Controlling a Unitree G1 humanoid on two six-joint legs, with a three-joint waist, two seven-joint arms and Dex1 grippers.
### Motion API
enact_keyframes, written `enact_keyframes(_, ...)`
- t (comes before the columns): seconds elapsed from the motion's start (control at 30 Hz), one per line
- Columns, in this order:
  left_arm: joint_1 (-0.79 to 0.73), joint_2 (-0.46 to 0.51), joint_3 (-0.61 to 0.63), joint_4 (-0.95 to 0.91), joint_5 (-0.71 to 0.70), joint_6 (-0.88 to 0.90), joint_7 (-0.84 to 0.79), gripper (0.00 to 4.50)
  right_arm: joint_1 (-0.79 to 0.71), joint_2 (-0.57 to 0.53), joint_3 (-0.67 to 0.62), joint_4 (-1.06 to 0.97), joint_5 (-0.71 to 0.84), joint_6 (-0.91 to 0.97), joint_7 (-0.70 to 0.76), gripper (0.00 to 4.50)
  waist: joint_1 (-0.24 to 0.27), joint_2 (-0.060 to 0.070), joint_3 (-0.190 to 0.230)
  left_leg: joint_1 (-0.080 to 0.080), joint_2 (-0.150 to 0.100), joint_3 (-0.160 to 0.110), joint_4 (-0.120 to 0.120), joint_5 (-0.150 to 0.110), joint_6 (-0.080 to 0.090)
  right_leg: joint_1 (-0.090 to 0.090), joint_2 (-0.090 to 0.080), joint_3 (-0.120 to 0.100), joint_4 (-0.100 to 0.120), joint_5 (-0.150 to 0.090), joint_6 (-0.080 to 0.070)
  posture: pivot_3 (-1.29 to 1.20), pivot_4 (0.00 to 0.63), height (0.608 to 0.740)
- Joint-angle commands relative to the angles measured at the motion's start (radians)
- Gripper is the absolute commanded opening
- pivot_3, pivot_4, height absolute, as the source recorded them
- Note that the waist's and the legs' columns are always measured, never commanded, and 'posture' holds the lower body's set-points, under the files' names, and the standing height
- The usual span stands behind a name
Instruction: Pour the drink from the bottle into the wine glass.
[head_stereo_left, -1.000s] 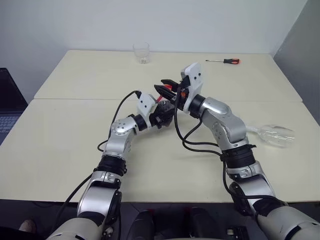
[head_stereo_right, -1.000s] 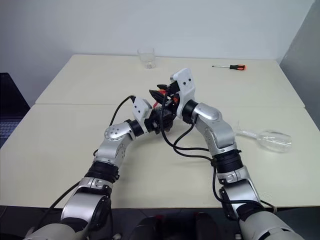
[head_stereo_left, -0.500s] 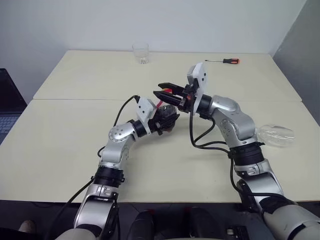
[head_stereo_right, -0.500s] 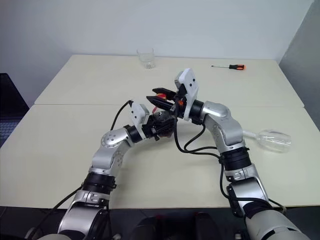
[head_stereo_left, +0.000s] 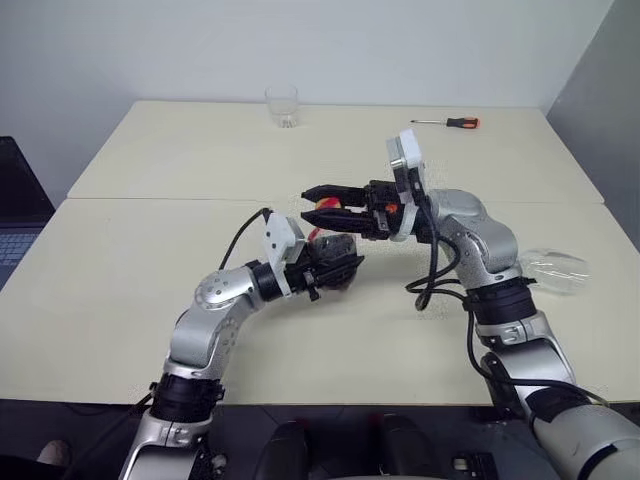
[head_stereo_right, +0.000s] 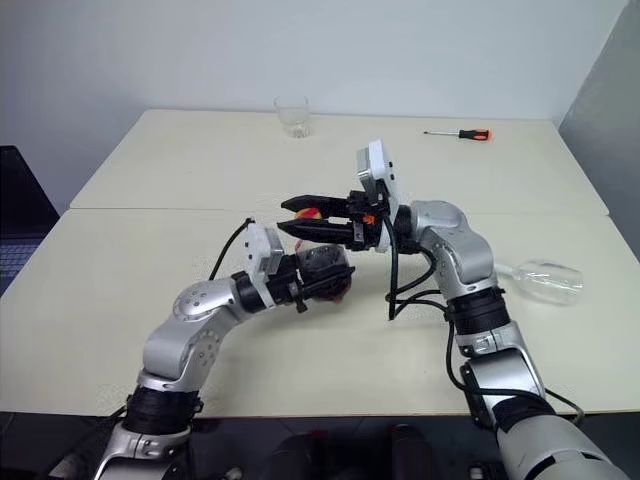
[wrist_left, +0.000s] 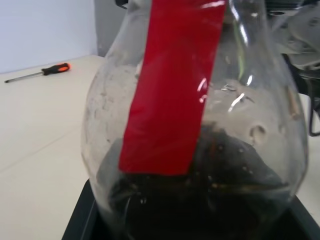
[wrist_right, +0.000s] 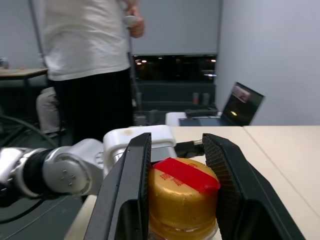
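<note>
Plastic bottle (head_stereo_right: 322, 270), light and slippery, held above the table (head_stereo_left: 120, 260): left gripper (head_stereo_right: 325, 277) clamped round its body, right gripper (wrist_right: 177, 187) closed on the cap (wrist_right: 181, 192). Wine glass (head_stereo_left: 545, 268) lying toppled, fragile; best taken by the stem.

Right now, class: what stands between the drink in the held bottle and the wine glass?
The cap is on the bottle, gripped by the right gripper. The wine glass lies on its side, so it cannot take the drink.
</note>
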Motion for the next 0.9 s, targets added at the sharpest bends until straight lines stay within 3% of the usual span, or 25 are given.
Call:
enact_keyframes(0.03, -0.004, 0.001, -0.030, -0.127, -0.087, 0.015, -0.049, 2.18, -0.008, -0.008, 0.044, -0.054, 0.004, -0.003, 0.055, 1.28, 0.001, 0.000, 0.000, 0.000, 0.000, 0.000, 0.000, 0.000, 0.000, 0.000, 0.000, 0.000, 0.000, 0.000, 0.000, 0.00, 0.150, 0.740)
enact_keyframes(0.37, -0.007, -0.005, -0.020, -0.097, -0.066, -0.002, -0.016, 2.18, 0.001, -0.011, 0.018, -0.056, -0.023, -0.011, -0.049, 1.28, 0.002, 0.000, 0.000, 0.000, 0.000, 0.000, 0.000, 0.000, 0.000, 0.000, 0.000, 0.000, 0.000, 0.000, 0.000, 0.00, 0.150, 0.740)
enact_keyframes(0.67, -0.030, -0.006, -0.004, -0.028, -0.043, -0.022, -0.014, 2.18, 0.041, -0.043, -0.032, -0.137, -0.021, 0.033, -0.203, 4.45, 0.003, 0.000, 0.000, 0.000, 0.000, 0.000, 0.000, 0.000, 0.000, 0.000, 0.000, 0.000, 0.000, 0.000, 0.000, 0.00, 0.150, 0.740)
enact_keyframes(0.9, -0.105, -0.027, 0.021, 0.139, 0.006, -0.084, 0.045, 2.18, 0.083, -0.067, -0.087, -0.256, 0.011, 0.159, -0.363, 4.48, 0.003, 0.000, 0.000, 0.000, -0.001, 0.000, 0.000, 0.000, 0.000, 0.000, 0.000, 0.000, 0.000, 0.000, 0.000, 0.00, 0.150, 0.740)
